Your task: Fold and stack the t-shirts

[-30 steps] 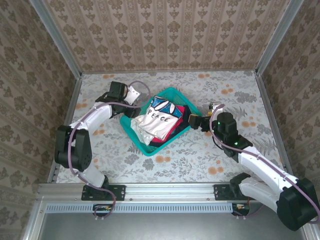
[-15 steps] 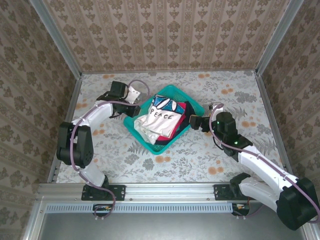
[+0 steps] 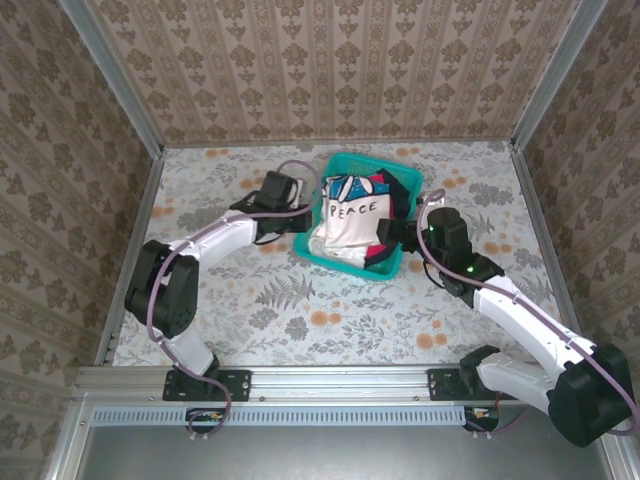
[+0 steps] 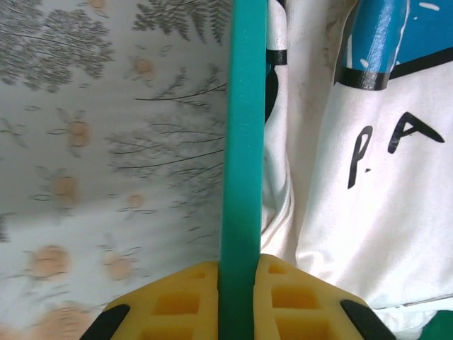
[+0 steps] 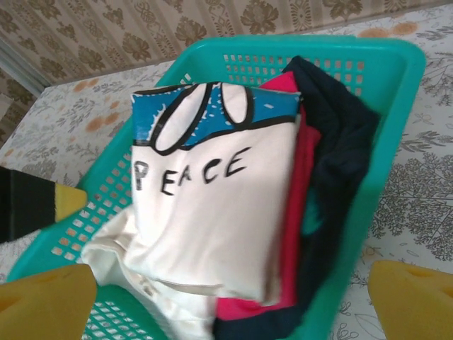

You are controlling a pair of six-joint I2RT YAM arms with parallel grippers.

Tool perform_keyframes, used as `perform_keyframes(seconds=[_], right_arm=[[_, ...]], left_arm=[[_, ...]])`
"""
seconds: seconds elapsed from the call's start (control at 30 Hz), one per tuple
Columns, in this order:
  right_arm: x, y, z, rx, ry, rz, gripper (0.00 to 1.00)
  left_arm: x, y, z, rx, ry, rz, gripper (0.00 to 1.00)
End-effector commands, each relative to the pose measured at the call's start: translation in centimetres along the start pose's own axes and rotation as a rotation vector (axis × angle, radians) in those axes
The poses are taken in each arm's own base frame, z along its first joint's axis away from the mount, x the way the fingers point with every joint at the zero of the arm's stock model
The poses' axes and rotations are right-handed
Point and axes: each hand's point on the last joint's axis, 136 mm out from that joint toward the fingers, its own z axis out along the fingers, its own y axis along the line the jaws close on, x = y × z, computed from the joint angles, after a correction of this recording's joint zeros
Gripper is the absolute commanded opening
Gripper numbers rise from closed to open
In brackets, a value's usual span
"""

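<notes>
Once the rim of the basket [image 5: 325, 44] was pinched by the left gripper [image 4: 238, 290], the basket was dragged rearward and turned. The t-shirts [image 5: 212, 205] are kept inside it, within reach of the spread right gripper [image 3: 388, 232].

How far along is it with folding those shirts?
Done: nothing yet; the white shirt, red shirt and dark shirt lie piled in the basket. In hand: the left jaws are shut on the basket's rim; the right jaws stand open beside it. Left: taking out, folding and stacking every shirt.
</notes>
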Motion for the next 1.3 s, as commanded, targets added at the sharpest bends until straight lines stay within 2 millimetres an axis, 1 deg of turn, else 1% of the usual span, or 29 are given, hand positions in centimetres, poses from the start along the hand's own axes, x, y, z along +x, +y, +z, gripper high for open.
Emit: perform_keyframes(seconds=[0.0, 0.03, 0.1, 0.13, 0.17, 0.23, 0.3, 0.33, 0.37, 0.43, 0.47, 0.57, 0.63, 0.77, 0.83, 0.9, 1.0, 1.07, 1.17, 1.27], right_arm=[[-0.2, -0.8, 0.0, 0.072, 0.015, 0.021, 1.00], [-0.4, -1.0, 0.1, 0.086, 0.016, 0.021, 1.00], [-0.7, -1.4, 0.2, 0.115, 0.017, 0.037, 1.00], [-0.9, -1.7, 0.2, 0.139, 0.020, 0.063, 1.00], [-1.0, -1.8, 0.2, 0.152, 0.028, 0.074, 1.00], [-1.1, -1.9, 0.5, 0.174, 0.052, 0.078, 1.00], [-1.3, -1.9, 0.8, 0.186, 0.067, 0.081, 1.00], [-1.4, -1.9, 1.1, 0.193, 0.075, 0.082, 1.00], [-1.5, -1.7, 1.3, 0.196, 0.083, 0.082, 1.00], [-1.6, -1.3, 2.2, 0.196, 0.105, 0.078, 1.00], [-1.7, -1.0, 2.7, 0.194, 0.112, 0.070, 1.00], [-1.7, 0.1, 4.6, 0.193, 0.148, 0.043, 1.00], [-1.2, 1.0, 6.4, 0.200, 0.190, 0.010, 1.00], [-0.8, 2.9, 9.2, 0.237, 0.245, -0.070, 0.99], [0.2, 3.3, 10.7, 0.267, 0.292, -0.095, 0.94], [0.9, 3.9, 12.2, 0.282, 0.318, -0.113, 0.90], [1.9, 4.6, 14.0, 0.303, 0.348, -0.147, 0.80], [2.6, 4.8, 15.0, 0.318, 0.365, -0.163, 0.73], [3.2, 4.6, 16.3, 0.350, 0.382, -0.167, 0.62], [4.3, 3.9, 17.0, 0.389, 0.421, -0.177, 0.49]], left_arm=[[0.3, -3.2, 1.9, 0.005, -0.068, -0.164, 0.02], [0.5, -4.4, 2.4, 0.016, -0.073, -0.163, 0.02], [0.7, -6.0, 3.2, 0.033, -0.079, -0.176, 0.02], [0.7, -6.8, 3.5, 0.047, -0.087, -0.185, 0.04], [0.7, -7.4, 3.7, 0.061, -0.096, -0.191, 0.09], [0.3, -8.6, 3.7, 0.090, -0.122, -0.189, 0.28], [-0.1, -9.0, 3.1, 0.090, -0.160, -0.158, 0.40], [-0.5, -9.1, 2.5, 0.091, -0.189, -0.136, 0.45], [-0.7, -8.9, 1.9, 0.087, -0.210, -0.123, 0.50], [-0.7, -7.6, 0.5, 0.058, -0.258, -0.094, 0.62], [-0.7, -7.0, -0.3, 0.049, -0.283, -0.083, 0.65], [0.3, -5.1, -3.0, 0.034, -0.358, -0.005, 0.71], [1.3, -4.5, -5.1, 0.046, -0.389, 0.094, 0.75], [3.5, -3.9, -8.4, 0.045, -0.381, 0.319, 0.85], [4.5, -3.8, -10.1, 0.045, -0.376, 0.432, 0.91], [5.3, -3.3, -11.5, 0.033, -0.383, 0.500, 0.95], [5.5, -2.3, -13.8, 0.003, -0.431, 0.515, 0.97], [5.7, -1.3, -14.7, -0.030, -0.459, 0.499, 0.97], [6.0, -0.5, -15.3, -0.052, -0.481, 0.490, 0.98], [6.3, -0.2, -15.2, -0.056, -0.481, 0.492, 0.98]])
